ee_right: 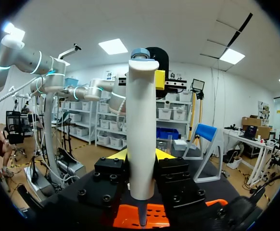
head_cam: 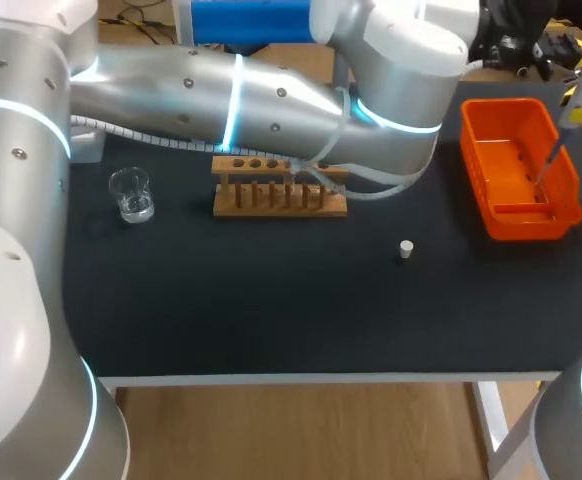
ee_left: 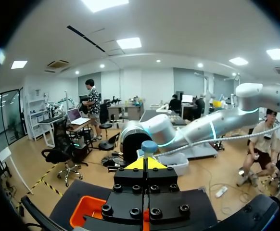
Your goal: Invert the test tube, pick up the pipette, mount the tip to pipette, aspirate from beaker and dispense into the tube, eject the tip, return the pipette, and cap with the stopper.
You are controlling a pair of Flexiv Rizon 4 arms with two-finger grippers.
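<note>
Our right gripper [ee_right: 141, 161] pinches the pipette [ee_right: 141, 120] upright, tip down into the orange bin [head_cam: 498, 150] below; our left gripper [ee_left: 145, 162], fingers pressed together, meets its top.

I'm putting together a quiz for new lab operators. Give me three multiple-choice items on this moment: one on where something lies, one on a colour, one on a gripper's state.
1. Where is the white stopper?
A. on the floor
B. on the table, between the wooden rack and the bin
C. in a hole of the rack

2. What colour is the bin?
A. orange
B. blue
C. green

3. What state is the right gripper in?
A. open and empty
B. shut on the stopper
C. shut on the pipette

Answers: B, the stopper stands alone on the dark tabletop, right of the rack and left of the bin. A, the bin's walls are bright orange. C, the right wrist view shows both fingers pressing the pipette's white body from two sides.
</note>
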